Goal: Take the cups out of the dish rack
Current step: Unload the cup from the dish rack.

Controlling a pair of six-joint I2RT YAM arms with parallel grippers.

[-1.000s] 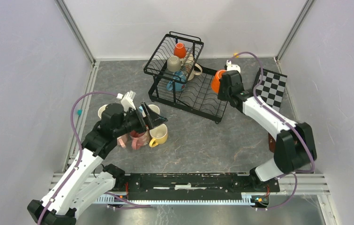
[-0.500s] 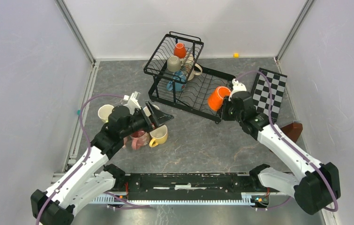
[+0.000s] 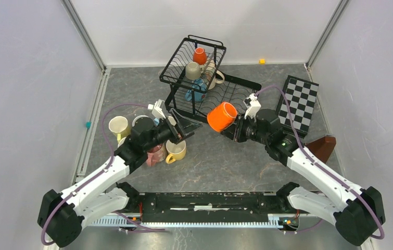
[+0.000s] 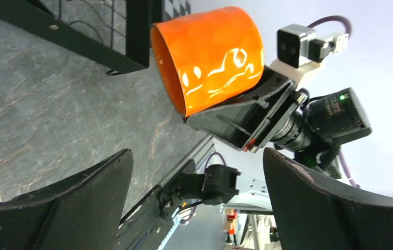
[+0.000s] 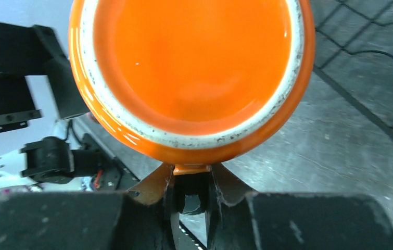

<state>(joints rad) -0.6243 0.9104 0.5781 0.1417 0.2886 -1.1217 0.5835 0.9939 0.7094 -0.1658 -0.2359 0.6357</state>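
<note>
My right gripper [image 3: 233, 128] is shut on the handle of an orange cup [image 3: 222, 116] and holds it on its side in the air, just in front of the dish rack [image 3: 229, 105]. The right wrist view looks at the cup's underside [image 5: 191, 67], with the handle pinched between my right gripper [image 5: 191, 174]. My left gripper [image 3: 182, 126] is wide open and empty and faces that cup [image 4: 210, 57] from a short way off. A small orange cup [image 3: 200, 55], a beige cup [image 3: 193, 70], a cream cup [image 3: 214, 77] and a blue cup [image 3: 197, 91] remain in the rack.
A cream cup [image 3: 117, 125], a pink cup [image 3: 155, 154] and a yellow cup [image 3: 176, 150] stand on the table under my left arm. A checkered board [image 3: 299, 99] lies right of the rack, with a brown object [image 3: 321, 148] nearer me. A small yellow cube [image 3: 262, 61] sits by the back wall.
My right arm has carried the orange cup from the rack's right end leftward and toward me. My left gripper has moved right and farther out, toward that cup, still open.
</note>
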